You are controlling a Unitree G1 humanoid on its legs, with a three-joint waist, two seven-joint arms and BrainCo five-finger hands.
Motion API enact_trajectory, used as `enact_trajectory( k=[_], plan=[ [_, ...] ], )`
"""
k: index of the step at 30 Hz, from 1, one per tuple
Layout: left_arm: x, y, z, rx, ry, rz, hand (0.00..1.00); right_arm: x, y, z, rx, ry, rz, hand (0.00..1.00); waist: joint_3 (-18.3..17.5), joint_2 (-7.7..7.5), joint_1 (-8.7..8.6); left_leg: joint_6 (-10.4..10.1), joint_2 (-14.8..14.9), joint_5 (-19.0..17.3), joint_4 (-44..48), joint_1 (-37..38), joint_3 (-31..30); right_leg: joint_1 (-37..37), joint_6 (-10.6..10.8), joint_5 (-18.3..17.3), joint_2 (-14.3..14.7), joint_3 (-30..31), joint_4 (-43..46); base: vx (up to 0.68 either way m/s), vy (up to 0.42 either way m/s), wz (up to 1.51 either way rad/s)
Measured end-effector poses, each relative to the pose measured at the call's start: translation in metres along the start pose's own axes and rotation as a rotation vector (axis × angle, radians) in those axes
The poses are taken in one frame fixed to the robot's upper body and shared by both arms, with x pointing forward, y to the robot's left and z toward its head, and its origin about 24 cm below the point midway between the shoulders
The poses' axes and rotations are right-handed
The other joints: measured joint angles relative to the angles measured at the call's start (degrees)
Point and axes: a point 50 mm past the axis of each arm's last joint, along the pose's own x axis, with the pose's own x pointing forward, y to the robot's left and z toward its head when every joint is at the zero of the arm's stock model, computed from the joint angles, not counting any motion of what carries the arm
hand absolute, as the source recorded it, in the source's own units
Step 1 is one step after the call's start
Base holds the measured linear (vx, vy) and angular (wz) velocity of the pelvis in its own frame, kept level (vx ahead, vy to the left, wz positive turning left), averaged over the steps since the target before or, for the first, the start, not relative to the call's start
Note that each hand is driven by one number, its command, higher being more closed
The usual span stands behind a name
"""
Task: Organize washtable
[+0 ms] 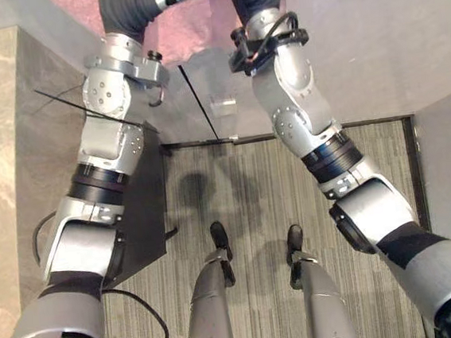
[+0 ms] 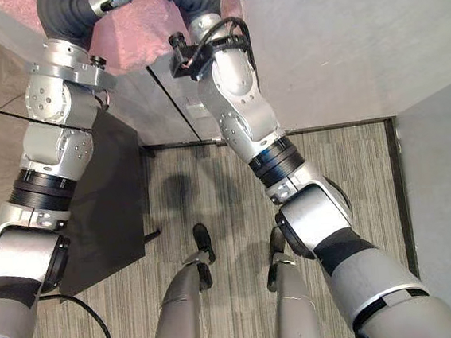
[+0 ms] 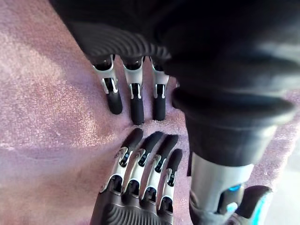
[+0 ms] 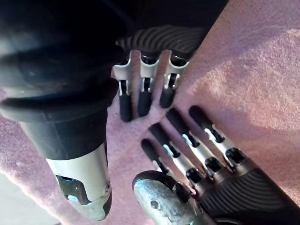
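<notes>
Both robot hands are up in front of the pink towel [image 3: 51, 117], which hangs on the grey wall [image 1: 372, 35]. The left hand [image 3: 136, 187] and right hand [image 4: 211, 164] are held flat in front of it with fingers straight, gripping nothing, fingertips facing each other and almost meeting

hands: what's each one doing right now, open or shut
left hand: open, fingers straight in front of the pink cloth
right hand: open, fingers straight in front of the same cloth

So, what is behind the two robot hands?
A pink towel hangs behind the left robot hand and the right robot hand, whose straight fingers are close to it. What is behind the towel is covered.
</notes>
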Motion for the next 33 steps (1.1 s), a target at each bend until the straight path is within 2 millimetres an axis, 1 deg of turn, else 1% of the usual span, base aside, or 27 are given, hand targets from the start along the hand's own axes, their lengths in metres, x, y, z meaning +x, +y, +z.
enact_trajectory(
  k=[5, 9, 11, 12, 13, 14, 15, 16, 17, 18, 19, 20, 21, 22, 24, 25, 26, 27, 28, 29, 30, 31, 32, 33],
  plan=[
    [0.0, 0.0, 0.001, 0.002, -0.002, 0.002, 0.0, 0.001, -0.003, 0.002, -0.015, -0.001, 0.006, 0.0, 0.1, 0.0, 0.03, -0.7, 0.0, 2.2, -3.4, 0.7, -0.3, 0.0, -0.6, 0.4, 0.5, -0.9, -0.9, 0.0, -0.058, 0.06],
    [-0.003, 0.002, -0.002, 0.009, 0.007, 0.018, 0.0, -0.004, -0.008, -0.002, -0.033, 0.019, 0.007, 0.0, 0.1, -0.01, -0.1, -0.7, 0.0, 2.6, -4.2, 1.7, -0.2, 0.4, -0.6, 0.4, 0.6, -0.7, -0.9, 0.03, -0.049, -0.02],
    [-0.016, 0.006, -0.013, 0.028, 0.045, 0.039, 0.0, -0.023, -0.022, -0.019, -0.034, 0.08, -0.025, 0.0, 0.1, -0.03, -0.32, -0.8, 0.1, 2.5, -4.4, 3.3, -0.1, 2.1, -0.6, 0.4, 0.8, -0.6, -1.4, 0.07, -0.052, -0.03],
    [-0.034, 0.011, -0.023, 0.036, 0.078, 0.08, 0.0, -0.047, -0.035, -0.03, -0.036, 0.122, -0.06, 0.0, 0.1, -0.03, -0.39, -0.8, 0.3, 2.5, -4.4, 4.4, 0.3, 3.4, -0.6, 0.4, 1.0, -0.5, -2.0, 0.07, -0.046, -0.04],
    [-0.045, 0.013, -0.029, 0.025, 0.092, 0.111, 0.0, -0.062, -0.041, -0.034, -0.031, 0.135, -0.079, 0.0, 0.1, -0.05, -0.36, -0.8, 0.3, 2.4, -4.4, 4.8, 0.5, 3.8, -0.6, 0.3, 1.0, -0.4, -2.0, 0.08, -0.054, -0.05],
    [-0.071, 0.019, -0.043, 0.015, 0.148, 0.179, 0.0, -0.094, -0.054, -0.041, -0.04, 0.169, -0.125, 0.0, 0.1, -0.05, -0.39, -0.8, 0.4, 1.8, -4.3, 5.8, 0.7, 4.7, -0.5, -0.1, 1.1, -0.3, -2.1, 0.05, -0.032, -0.03],
    [-0.088, 0.021, -0.053, 0.011, 0.193, 0.215, 0.0, -0.112, -0.061, -0.044, -0.046, 0.19, -0.154, 0.0, 0.1, -0.05, -0.34, -0.9, 0.4, 1.7, -4.3, 6.4, 0.8, 5.3, -0.5, -0.2, 1.0, -0.3, -2.1, 0.07, -0.035, -0.01],
    [-0.116, 0.023, -0.07, 0.007, 0.28, 0.269, 0.0, -0.142, -0.071, -0.049, -0.064, 0.233, -0.208, 0.0, 0.1, -0.05, -0.47, -1.1, 0.4, 1.1, -4.3, 7.6, 1.0, 6.6, -0.4, -0.7, 1.0, -0.4, -2.1, 0.08, -0.026, 0.05],
    [-0.159, 0.023, -0.089, -0.004, 0.41, 0.333, 0.0, -0.183, -0.083, -0.054, -0.085, 0.301, -0.272, 0.0, 0.1, -0.09, -0.8, -1.1, 0.4, 0.4, -4.1, 9.5, 1.1, 8.7, -0.3, -1.4, 1.0, -0.5, -2.1, 0.11, -0.028, 0.08],
    [-0.204, 0.019, -0.103, -0.009, 0.541, 0.383, 0.0, -0.221, -0.089, -0.055, -0.102, 0.371, -0.32, 0.0, 0.0, -0.12, -1.23, -1.5, 0.4, -0.6, -3.7, 11.6, 1.0, 11.0, -0.2, -2.3, 0.9, -0.5, -1.9, 0.1, -0.021, 0.09],
    [-0.226, 0.017, -0.107, -0.01, 0.601, 0.408, 0.0, -0.238, -0.09, -0.053, -0.11, 0.397, -0.34, 0.0, 0.0, -0.15, -1.66, -1.4, 0.4, -1.2, -3.2, 12.6, 0.9, 12.1, -0.3, -2.8, 0.8, -0.6, -1.6, 0.12, -0.023, 0.05],
    [-0.278, 0.01, -0.111, -0.007, 0.733, 0.474, 0.0, -0.276, -0.088, -0.049, -0.128, 0.467, -0.365, 0.0, -0.2, -0.52, -2.03, -1.7, 0.6, -3.0, -2.0, 15.2, 1.1, 14.4, -0.1, -4.6, 0.6, -0.4, -0.2, 0.1, -0.018, 0.04],
    [-0.297, 0.006, -0.111, -0.013, 0.783, 0.498, 0.0, -0.292, -0.087, -0.046, -0.134, 0.501, -0.378, 0.0, -0.2, -0.6, -2.01, -2.1, 0.5, -4.0, -1.7, 16.3, 1.1, 15.5, 0.0, -5.5, 0.4, -0.4, 0.5, 0.09, -0.018, 0.05],
    [-0.323, 0.0, -0.11, -0.013, 0.858, 0.524, 0.0, -0.314, -0.086, -0.045, -0.15, 0.562, -0.393, 0.0, -0.5, -0.94, -2.09, -2.3, 0.6, -5.0, -1.2, 17.8, 1.0, 16.9, 0.1, -6.8, 0.2, -0.4, 1.4, 0.05, -0.024, 0.07],
    [-0.385, -0.015, -0.101, -0.021, 1.033, 0.599, 0.0, -0.371, -0.077, -0.048, -0.131, 0.743, -0.457, 0.0, -2.7, -2.25, -2.12, -2.9, 0.7, -6.2, -0.8, 21.1, 0.6, 19.8, 0.3, -9.4, 0.1, -0.6, 3.1, 0.09, -0.072, 0.1],
    [-0.399, -0.018, -0.099, -0.027, 1.079, 0.622, 0.0, -0.383, -0.075, -0.05, -0.121, 0.782, -0.484, 0.0, -3.2, -2.56, -2.1, -3.0, 0.7, -6.3, -0.9, 22.0, 0.5, 20.6, 0.4, -10.0, 0.1, -0.8, 3.4, 0.11, -0.097, 0.16],
    [-0.431, -0.026, -0.096, -0.04, 1.188, 0.672, 0.0, -0.407, -0.072, -0.055, -0.101, 0.863, -0.543, 0.0, -3.9, -3.27, -2.1, -2.9, 0.4, -6.2, -1.3, 24.2, -0.1, 22.5, -0.2, -10.8, 0.1, -1.0, 4.3, 0.07, -0.089, 0.24],
    [-0.462, -0.035, -0.093, -0.061, 1.304, 0.736, 0.0, -0.43, -0.069, -0.059, -0.077, 0.942, -0.6, 0.0, -4.9, -3.93, -2.19, -3.1, 0.1, -6.1, -1.7, 25.5, -0.5, 23.6, -0.2, -12.0, -0.2, -1.6, 5.5, 0.06, -0.09, 0.28],
    [-0.476, -0.04, -0.091, -0.075, 1.358, 0.766, 0.0, -0.441, -0.068, -0.061, -0.066, 0.975, -0.628, 0.0, -5.7, -4.3, -2.16, -3.1, -0.2, -6.0, -2.1, 25.8, -0.8, 23.7, -0.5, -12.6, -0.5, -2.0, 6.1, 0.05, -0.086, 0.38],
    [-0.5, -0.051, -0.087, -0.106, 1.451, 0.82, 0.0, -0.458, -0.067, -0.061, -0.055, 1.033, -0.678, 0.0, -6.9, -5.03, -2.18, -3.4, -1.2, -5.3, -3.4, 26.5, -1.8, 23.7, -0.5, -13.6, -1.2, -2.7, 7.4, 0.04, -0.067, 0.34],
    [-0.51, -0.058, -0.085, -0.122, 1.492, 0.84, 0.0, -0.466, -0.067, -0.061, -0.053, 1.062, -0.701, 0.0, -7.3, -5.32, -2.17, -3.5, -1.5, -4.9, -4.1, 26.9, -2.1, 23.7, -0.7, -14.1, -1.5, -3.1, 7.9, 0.04, -0.079, 0.38],
    [-0.527, -0.071, -0.082, -0.16, 1.574, 0.88, 0.0, -0.483, -0.068, -0.063, -0.065, 1.134, -0.736, 0.0, -8.6, -5.64, -2.22, -3.6, -1.8, -4.3, -5.3, 27.3, -2.4, 23.6, -0.9, -14.7, -2.0, -3.6, 8.5, 0.02, -0.065, 0.28],
    [-0.536, -0.079, -0.078, -0.191, 1.597, 0.945, 0.0, -0.494, -0.069, -0.063, -0.086, 1.188, -0.754, 0.0, -9.8, -5.62, -2.13, -3.9, -1.6, -3.7, -6.2, 27.4, -3.1, 23.6, -1.1, -14.7, -2.1, -4.1, 8.4, 0.01, -0.086, 0.25],
    [-0.54, -0.079, -0.077, -0.192, 1.61, 0.971, 0.0, -0.505, -0.068, -0.064, -0.105, 1.24, -0.772, 0.0, -10.4, -5.83, -1.86, -4.2, -1.7, -3.5, -7.2, 28.3, -3.5, 23.7, -1.8, -14.3, -2.7, -4.9, 7.8, 0.01, -0.059, 0.15]
  ],
)
